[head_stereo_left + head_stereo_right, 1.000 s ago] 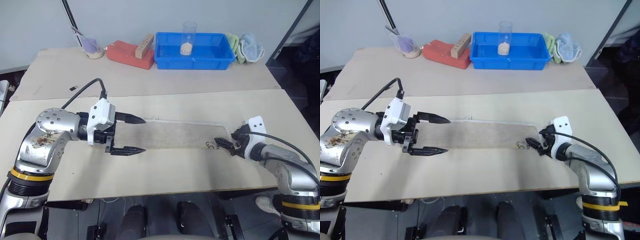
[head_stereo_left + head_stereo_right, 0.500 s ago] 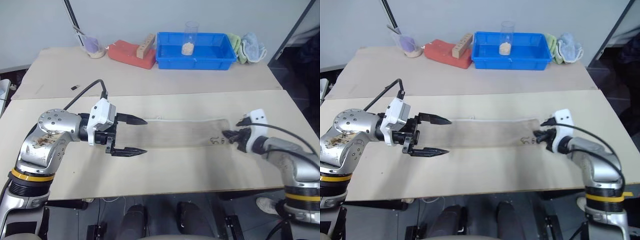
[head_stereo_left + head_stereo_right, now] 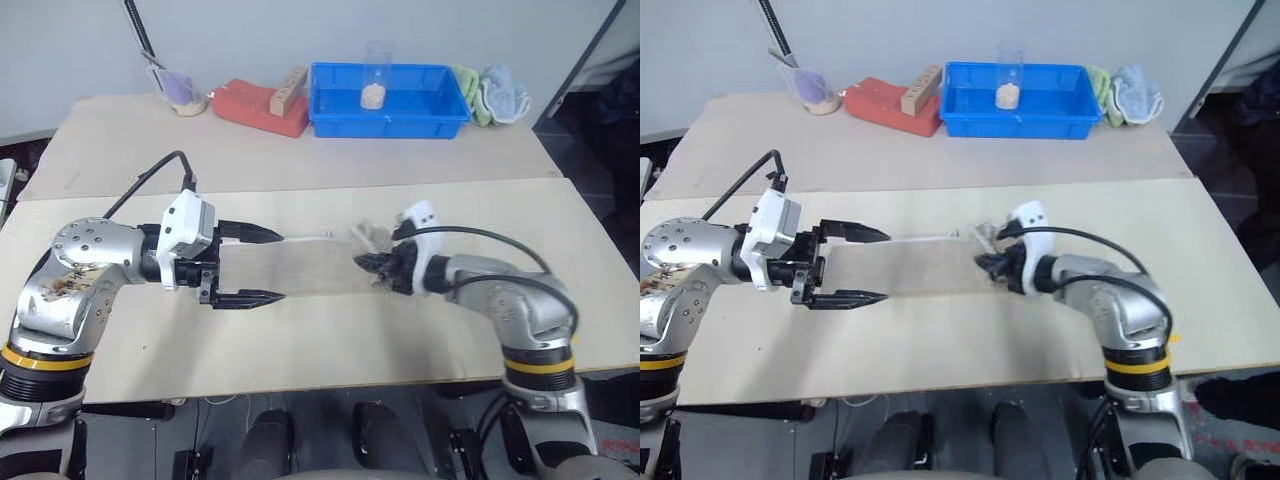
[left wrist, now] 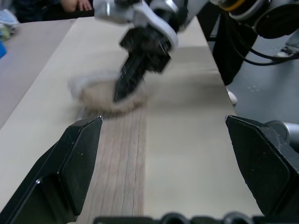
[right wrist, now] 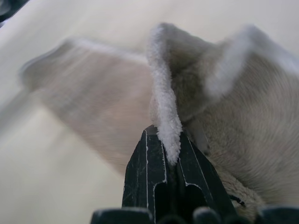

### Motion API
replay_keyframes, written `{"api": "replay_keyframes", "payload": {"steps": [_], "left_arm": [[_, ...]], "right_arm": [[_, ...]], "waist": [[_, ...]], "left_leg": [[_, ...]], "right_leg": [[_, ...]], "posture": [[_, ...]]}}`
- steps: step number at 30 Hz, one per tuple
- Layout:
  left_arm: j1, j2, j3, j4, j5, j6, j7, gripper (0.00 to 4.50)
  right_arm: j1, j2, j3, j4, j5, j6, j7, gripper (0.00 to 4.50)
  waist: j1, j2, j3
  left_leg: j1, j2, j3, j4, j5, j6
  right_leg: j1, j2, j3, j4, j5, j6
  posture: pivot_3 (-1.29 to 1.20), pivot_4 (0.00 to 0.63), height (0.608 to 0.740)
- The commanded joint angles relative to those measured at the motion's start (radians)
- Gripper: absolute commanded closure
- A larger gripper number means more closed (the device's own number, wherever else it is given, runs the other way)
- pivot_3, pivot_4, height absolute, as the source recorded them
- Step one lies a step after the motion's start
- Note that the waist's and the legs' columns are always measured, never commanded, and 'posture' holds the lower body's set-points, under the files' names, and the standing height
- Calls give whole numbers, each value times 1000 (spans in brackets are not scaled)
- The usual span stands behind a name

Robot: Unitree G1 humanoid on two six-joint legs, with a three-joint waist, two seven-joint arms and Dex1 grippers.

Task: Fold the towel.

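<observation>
A long beige towel (image 3: 300, 268) lies flat as a narrow strip across the middle of a pale wooden table (image 3: 330, 340). The right gripper (image 3: 372, 264) is clamped on the towel's right end, which is lifted off the table and bunched just above the strip, near the table's centre. The left gripper (image 3: 250, 265) hovers over the towel's left end with its two black fingers spread wide, one on each side of the strip, holding nothing.

The right wrist view shows what the head views cannot: the white stitched edge of the towel pinched between the two closed black fingers (image 5: 145, 182), with the cloth folding up and over behind them. The left wrist view looks along the strip between its own wide-set fingers (image 4: 74, 158) and shows the other gripper tip pressed into the raised, rumpled end.

At the back of the table stand a blue bin (image 3: 390, 100), a red block (image 3: 262, 108), and small green and light blue cloths (image 3: 490, 95).
</observation>
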Motion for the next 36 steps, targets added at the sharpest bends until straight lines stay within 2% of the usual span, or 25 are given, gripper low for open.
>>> {"api": "replay_keyframes", "payload": {"steps": [1,5,6,7,12,19,22,26,29,32,35,36], "left_arm": [[10,17,31,-40,-15,1,11,0],[31,14,33,-57,-9,-5,36,0],[40,16,36,-63,-6,-7,42,0],[47,18,39,-66,-5,-9,46,0],[87,23,64,-72,7,-18,81,0],[192,-20,124,-105,30,-20,213,0],[265,-63,173,-147,21,0,303,0],[361,-145,254,-210,-9,40,444,0],[477,-274,336,-279,-52,82,614,0],[549,-417,380,-328,-117,138,794,0],[619,-546,348,-362,-123,175,941,0],[625,-568,338,-367,-116,182,974,0]], "right_arm": [[-33,30,33,28,-31,-49,-26,4480],[-56,79,71,115,-79,-115,-44,4480],[-61,90,69,110,-75,-112,-48,3754],[-64,97,66,103,-72,-107,-50,3553],[-62,109,74,48,-46,-62,-33,1850],[-71,88,123,-42,-13,-32,13,1850],[-87,35,170,-64,-37,-80,68,1850],[-102,-82,222,-101,-90,-218,175,1850],[-113,-178,233,-102,-148,-376,267,1850],[-136,-205,218,-74,-156,-442,313,981],[-172,-210,217,-31,-172,-504,355,23],[-177,-213,219,-22,-172,-517,374,23]], "waist": [[4,0,0],[2,0,0],[1,0,0],[0,0,0],[-2,0,0],[-2,0,0],[-1,0,0],[2,0,0],[1,-1,0],[1,-1,-1],[1,-2,-1],[2,-2,-1]], "left_leg": [[0,0,0,0,0,0],[0,0,1,0,0,0],[1,0,1,0,0,0],[1,1,0,0,0,0],[1,1,0,-1,0,0],[1,1,0,-1,0,0],[1,1,0,-1,0,0],[1,1,-3,-1,0,0],[1,1,-7,-1,0,0],[2,1,-8,-1,0,0],[3,1,-9,-1,0,0],[3,1,-9,-1,0,0]], "right_leg": [[0,0,0,-1,0,0],[0,0,0,-2,0,0],[0,1,0,-2,0,0],[-1,1,0,-1,0,0],[-1,1,0,1,0,0],[-1,1,0,0,0,0],[-1,1,0,0,0,0],[-1,0,0,-1,0,0],[0,0,0,-2,0,0],[0,-1,0,-2,0,0],[1,-1,1,-2,0,0],[1,-1,1,-1,0,0]], "posture": [[0,150,740],[0,150,740],[0,150,740],[0,150,740],[0,150,740],[0,150,740],[0,150,740],[0,150,740],[0,150,740],[0,150,740],[0,150,740],[0,150,740]]}}
